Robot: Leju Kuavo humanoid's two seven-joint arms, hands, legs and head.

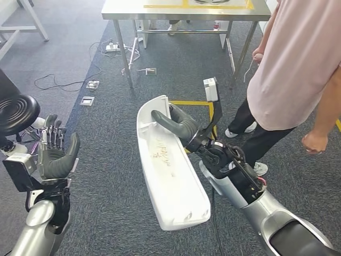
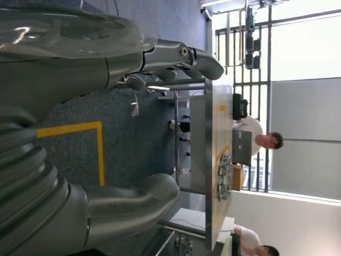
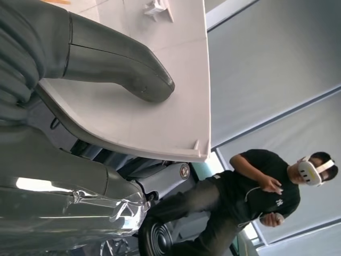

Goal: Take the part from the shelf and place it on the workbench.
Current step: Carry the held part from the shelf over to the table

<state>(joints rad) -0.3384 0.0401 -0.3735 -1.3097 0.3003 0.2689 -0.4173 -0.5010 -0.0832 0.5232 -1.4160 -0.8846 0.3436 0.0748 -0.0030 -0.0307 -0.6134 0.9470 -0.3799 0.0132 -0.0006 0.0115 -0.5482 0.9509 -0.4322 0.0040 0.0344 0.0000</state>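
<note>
The desk [image 1: 120, 12] stands far off at 12 o'clock, so carrying is the step in hand. The white part [image 1: 169, 170] is grasped at centre by the right hand [image 1: 177, 124]. Next, the robot must walk to the desk. The left hand [image 1: 56, 154], at 8 o'clock, is released.

part [image 1: 171, 173] in right robot hand [image 1: 177, 124] at centre, workbench [image 1: 120, 9] ahead, person [image 1: 289, 69] right

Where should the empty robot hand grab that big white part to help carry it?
Probably the raised long edge of the white part on the robot's left, coming in from that side. The right robot hand already grips the opposite edge, thumb on top, while the left robot hand is open and free.
</note>
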